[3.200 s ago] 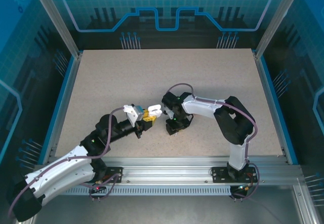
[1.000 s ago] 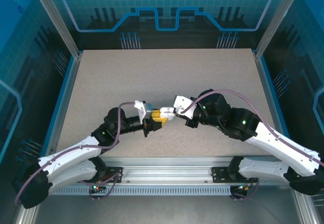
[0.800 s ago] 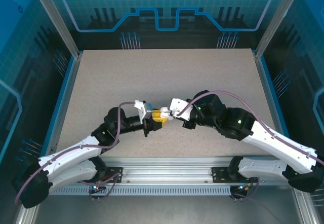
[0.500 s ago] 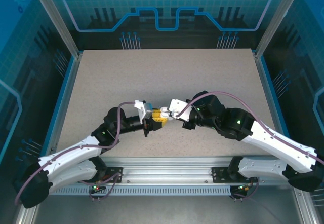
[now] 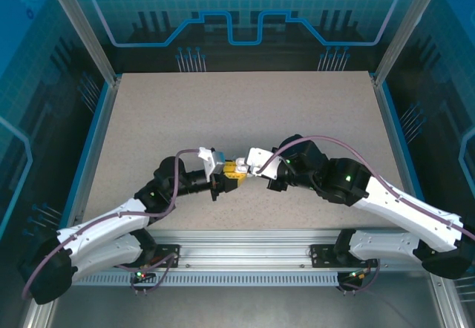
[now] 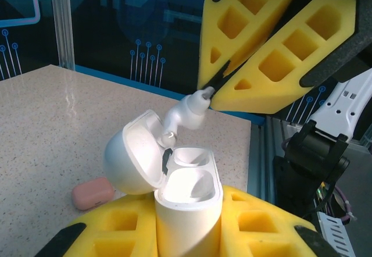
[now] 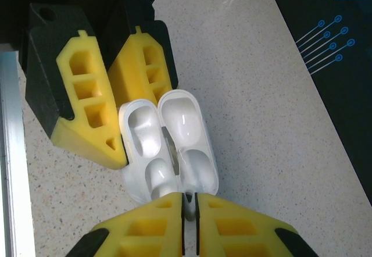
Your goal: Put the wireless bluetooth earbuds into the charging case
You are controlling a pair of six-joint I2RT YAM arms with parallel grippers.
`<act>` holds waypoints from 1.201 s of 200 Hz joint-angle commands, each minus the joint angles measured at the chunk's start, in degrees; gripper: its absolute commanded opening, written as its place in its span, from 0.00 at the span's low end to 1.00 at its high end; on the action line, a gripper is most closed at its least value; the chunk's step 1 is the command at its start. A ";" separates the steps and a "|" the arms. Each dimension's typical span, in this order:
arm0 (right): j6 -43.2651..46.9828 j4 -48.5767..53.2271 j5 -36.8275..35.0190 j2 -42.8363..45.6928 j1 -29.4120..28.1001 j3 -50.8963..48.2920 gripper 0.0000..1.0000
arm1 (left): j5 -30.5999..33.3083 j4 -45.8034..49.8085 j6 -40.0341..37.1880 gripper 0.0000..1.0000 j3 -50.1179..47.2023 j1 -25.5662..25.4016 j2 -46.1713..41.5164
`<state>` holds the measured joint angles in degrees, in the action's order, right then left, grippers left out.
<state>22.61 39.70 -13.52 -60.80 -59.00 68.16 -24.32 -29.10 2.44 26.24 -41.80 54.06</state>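
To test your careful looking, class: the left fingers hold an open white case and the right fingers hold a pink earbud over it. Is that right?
No. The earbud is white, not pink; the left wrist view shows it. Otherwise as stated: left fingers hold the open white case, right fingers hold the earbud over it.

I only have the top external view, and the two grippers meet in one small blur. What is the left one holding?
Observer: The left gripper is shut on an open white charging case, its lid hinged back.
Operator: And the right one?
Observer: The right gripper pinches a white earbud by its stem, with the head just above the case, close to the lid's edge.
Operator: Any buds seated yet?
Observer: No, both wells look empty from the left wrist camera.
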 commanded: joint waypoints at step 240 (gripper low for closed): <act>6.91 13.83 -3.83 -4.30 -2.08 8.32 0.13 | 1.55 6.18 -7.98 0.12 2.92 -0.24 0.52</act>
<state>28.18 50.68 -16.51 -64.42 -59.79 74.22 -23.64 -23.88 -3.31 26.92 -41.80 54.59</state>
